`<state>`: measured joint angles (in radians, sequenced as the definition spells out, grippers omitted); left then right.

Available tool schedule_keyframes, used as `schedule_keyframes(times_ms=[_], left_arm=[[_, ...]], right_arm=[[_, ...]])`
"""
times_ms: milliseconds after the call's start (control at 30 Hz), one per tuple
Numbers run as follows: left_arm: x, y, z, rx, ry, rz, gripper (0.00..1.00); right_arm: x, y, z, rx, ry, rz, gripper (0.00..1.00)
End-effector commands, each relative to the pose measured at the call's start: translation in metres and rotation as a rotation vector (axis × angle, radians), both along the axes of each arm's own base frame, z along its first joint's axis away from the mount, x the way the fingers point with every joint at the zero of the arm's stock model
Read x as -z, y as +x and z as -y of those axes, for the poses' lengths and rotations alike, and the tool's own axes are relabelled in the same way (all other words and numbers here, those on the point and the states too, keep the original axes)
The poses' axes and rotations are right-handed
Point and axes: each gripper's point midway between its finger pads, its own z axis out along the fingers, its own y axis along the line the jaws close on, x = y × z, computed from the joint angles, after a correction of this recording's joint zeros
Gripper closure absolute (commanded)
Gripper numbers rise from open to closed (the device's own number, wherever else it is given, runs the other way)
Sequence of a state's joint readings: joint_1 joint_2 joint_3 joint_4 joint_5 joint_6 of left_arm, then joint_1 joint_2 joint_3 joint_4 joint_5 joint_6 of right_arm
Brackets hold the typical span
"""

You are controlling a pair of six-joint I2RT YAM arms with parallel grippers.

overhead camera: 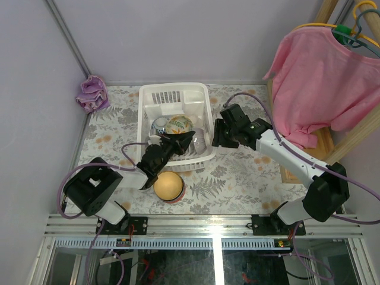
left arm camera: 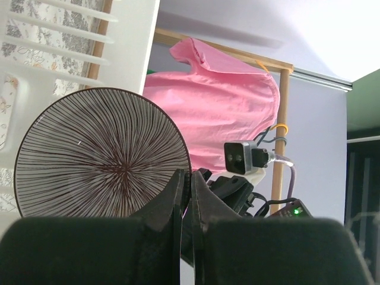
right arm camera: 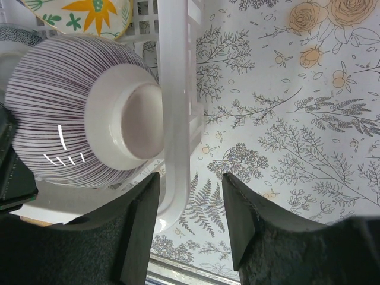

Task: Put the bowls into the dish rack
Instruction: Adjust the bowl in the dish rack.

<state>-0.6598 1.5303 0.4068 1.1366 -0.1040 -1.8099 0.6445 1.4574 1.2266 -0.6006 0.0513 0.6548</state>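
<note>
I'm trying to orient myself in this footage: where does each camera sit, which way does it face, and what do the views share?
Top external: above and behind the robot, looking down on the dish rack; the left gripper and right gripper both show.
Left wrist: mounted behind the left gripper, facing sideways into the striped bowl that its shut fingers pinch.
Right wrist: mounted behind the right gripper, looking down past its open fingers at that bowl's underside and the rack's wall.
Shared: both wrist views show the striped bowl, from opposite sides.

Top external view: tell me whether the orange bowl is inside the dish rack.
No, the orange bowl sits on the table outside the dish rack, by its near wall.
</note>
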Motion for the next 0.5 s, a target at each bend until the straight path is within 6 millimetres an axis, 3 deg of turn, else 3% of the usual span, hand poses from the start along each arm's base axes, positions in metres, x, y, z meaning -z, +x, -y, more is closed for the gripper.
schedule_keyframes(times_ms=[0,167,467], left_arm=[[0.018,-0.017,0.001,0.087,-0.059,-0.103,1.0],[0.041,-0.022,-0.003,0.145,0.027,-0.165,1.0],[0.054,-0.028,-0.014,0.187,0.006,-0.163,1.0]], right_arm=[[-0.018,0.008,-0.001,-0.012,0.004,0.034,0.47],[-0.021,0.011,-0.004,-0.014,0.004,0.037,0.47],[-0.018,0.013,-0.008,-0.017,0.013,0.023,0.47]])
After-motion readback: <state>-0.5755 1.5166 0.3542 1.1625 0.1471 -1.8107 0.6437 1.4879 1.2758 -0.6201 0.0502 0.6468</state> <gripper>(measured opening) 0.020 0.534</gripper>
